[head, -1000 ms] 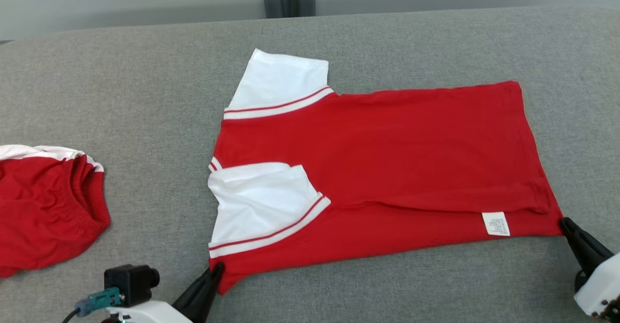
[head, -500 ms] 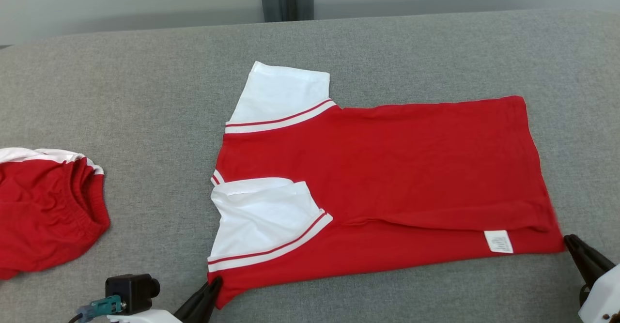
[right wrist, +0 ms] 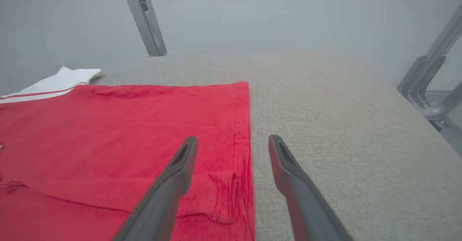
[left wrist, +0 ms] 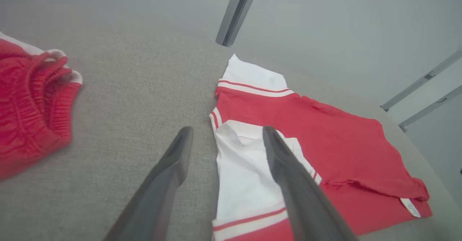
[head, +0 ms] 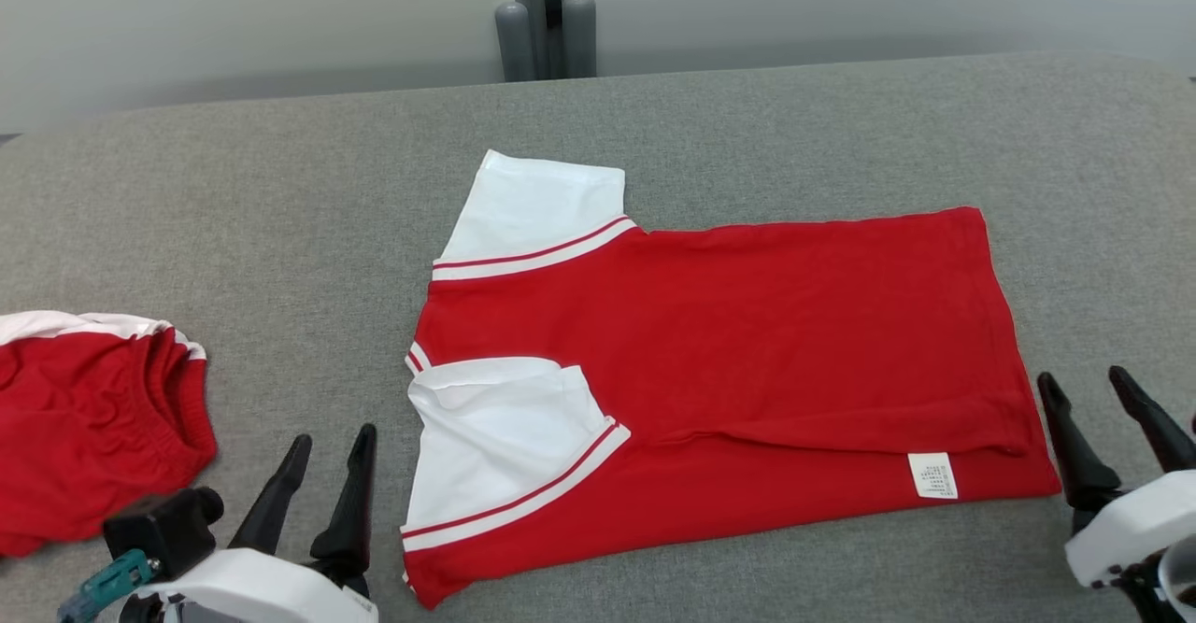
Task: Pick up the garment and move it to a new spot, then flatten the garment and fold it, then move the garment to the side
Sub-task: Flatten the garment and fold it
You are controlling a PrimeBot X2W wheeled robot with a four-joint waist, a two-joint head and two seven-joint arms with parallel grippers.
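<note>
The garment [head: 747,361] is a red T-shirt with white sleeves, lying flat on the grey table, collar end to the left and hem to the right. Its near side is folded over, so one white sleeve [head: 500,436] lies on the red body and a white label [head: 932,475] shows. My left gripper [head: 333,438] stands open just left of the shirt's near left corner, holding nothing. My right gripper [head: 1086,378] is open too, just off the hem's near right corner. The left wrist view has the shirt [left wrist: 325,150] beyond the open left gripper [left wrist: 226,129]; the right wrist view has the hem [right wrist: 238,125] between and left of the open right gripper [right wrist: 232,138].
A second red garment with white trim [head: 89,417] lies bunched at the table's left edge, also in the left wrist view [left wrist: 29,100]. A grey metal post [head: 545,21] stands behind the table's far edge. A grey frame [right wrist: 429,85] rises past the table's right end.
Both grippers have let go of the shirt's near corners, opened, and drawn back a little. The camera has tilted, so the whole scene sits lower in view.
</note>
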